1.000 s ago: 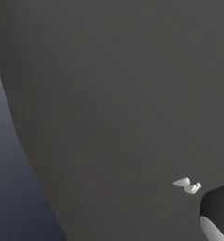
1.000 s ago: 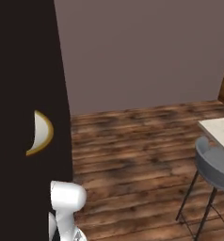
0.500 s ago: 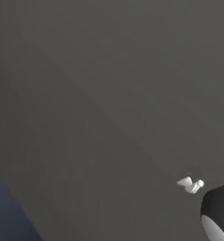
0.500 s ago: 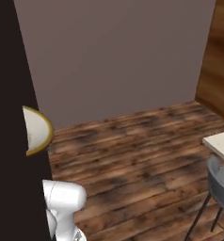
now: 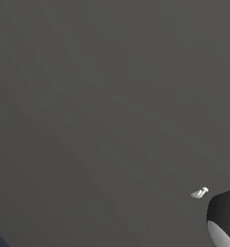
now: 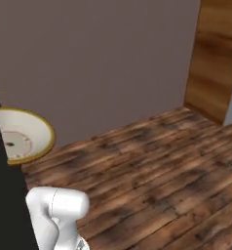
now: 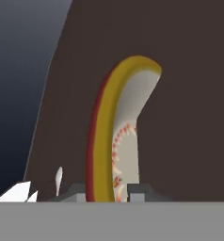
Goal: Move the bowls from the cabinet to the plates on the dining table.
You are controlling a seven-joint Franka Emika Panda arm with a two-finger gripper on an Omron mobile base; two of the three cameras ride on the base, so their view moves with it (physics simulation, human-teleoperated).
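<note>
The beige bowl (image 7: 121, 141) stands on edge between my fingertips, its brown-yellow rim (image 7: 97, 141) running up from them. My gripper (image 7: 104, 193) is shut on that rim. In the right base view the same bowl (image 6: 25, 134) hangs at the far left, its pale inside facing the camera, its left part cut off by a dark panel (image 6: 3, 195). The plates and the dining table are out of view.
A dark grey surface (image 5: 88, 96) stands close before the left base camera. In the right base view a plain mauve wall (image 6: 113, 63) meets a wooden plank floor (image 6: 157, 176). A tall brown wooden panel (image 6: 215, 58) rises at the right; I cannot tell whether it is the cabinet.
The whole picture has swung: the base has turned, so the stool and table corner slid out to the right. The bowl stays in my grip and shows more fully.
</note>
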